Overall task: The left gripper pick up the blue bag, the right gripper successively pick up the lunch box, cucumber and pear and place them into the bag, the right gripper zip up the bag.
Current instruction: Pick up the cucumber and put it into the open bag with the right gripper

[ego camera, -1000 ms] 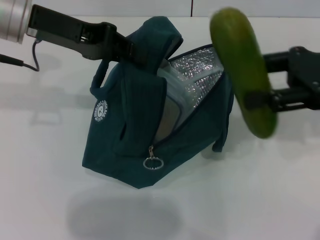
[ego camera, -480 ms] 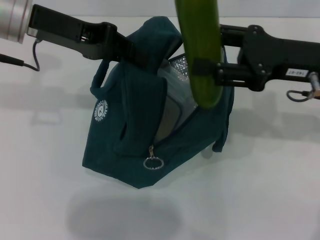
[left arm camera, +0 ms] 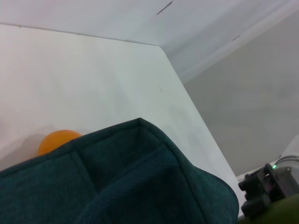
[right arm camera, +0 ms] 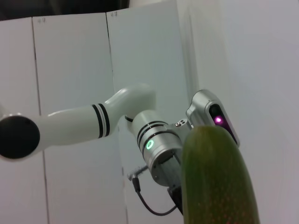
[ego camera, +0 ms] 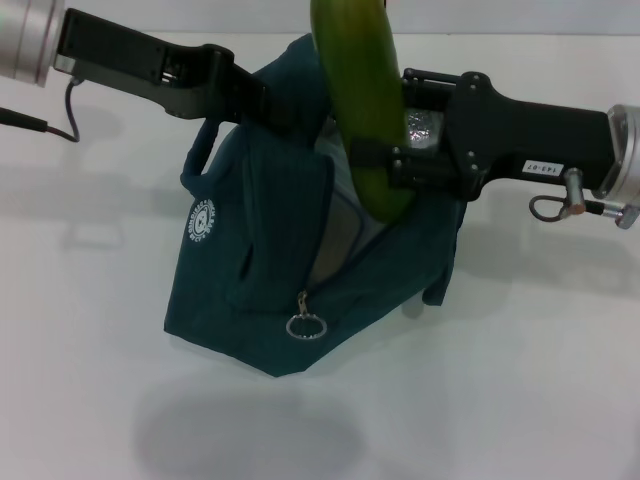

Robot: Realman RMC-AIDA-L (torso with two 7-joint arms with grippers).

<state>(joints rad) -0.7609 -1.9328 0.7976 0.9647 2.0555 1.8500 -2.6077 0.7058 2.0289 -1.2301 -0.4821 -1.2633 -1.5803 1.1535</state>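
Teal blue bag (ego camera: 290, 270), round white logo unreadable, top flap clenched by left pincer (ego camera: 250, 100); right pincer (ego camera: 385, 165) grasping cucumber (ego camera: 360, 100).

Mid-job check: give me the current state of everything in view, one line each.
Left gripper: shut on the bag's top flap, holding it up.
Bag: unzipped, mouth open.
Right gripper: shut on the cucumber, over the bag mouth.
Cucumber: held nearly upright, lower end at the opening.
Lunch box: inside the bag.
Pear: on the table behind the bag.

Head camera looks down from above at the blue bag (ego camera: 300, 270); wrist cameras sit close (all share it or the cucumber (right arm camera: 217, 179))
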